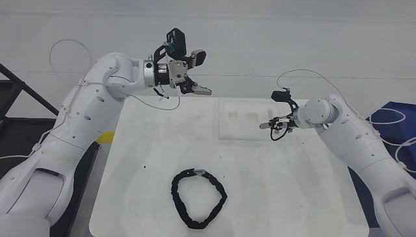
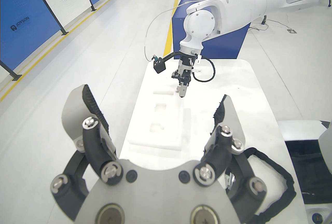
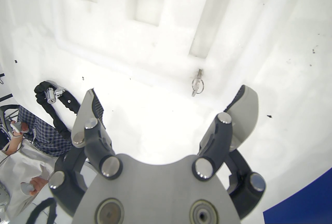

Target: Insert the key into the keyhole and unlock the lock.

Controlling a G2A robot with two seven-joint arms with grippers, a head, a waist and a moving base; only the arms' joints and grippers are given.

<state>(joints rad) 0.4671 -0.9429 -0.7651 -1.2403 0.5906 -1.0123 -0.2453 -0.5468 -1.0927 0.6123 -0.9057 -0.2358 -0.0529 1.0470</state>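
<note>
Lock [image 1: 198, 198]: the black chain loop lies flat on the table [image 1: 130, 191] near the front edge, closest to the top camera. Its silver cylinder [image 3: 52, 98] sits at the far side of the loop. No hand touches it.

Left hand [image 1: 198, 89]: positioned above the table's far edge, left of the tray and well apart from both lock and key. Its fingers stand apart and hold nothing.

Foam tray [image 1: 244, 121]: sits at the far centre of the table, between the 2 hands. It has several recesses, 1 of them long.

Key [image 3: 197, 83]: lies with its ring at the tray's edge on the right arm's side, just beside the end of the long recess. Whether it rests on foam or on the table cannot be determined.

Right hand [image 3: 167, 92]: hangs close above the key, fingers spread apart, empty. The key lies ahead of the fingertips, inside the span between them but nearer 1 finger. Its long axis runs roughly across the line on which the fingers close and points at the long recess.

Assessment: the right hand is by far the nearer, so the pickup falls to it. The coming move likely calls for a short descent, re-centred on the key, closing across its narrow width.
</note>
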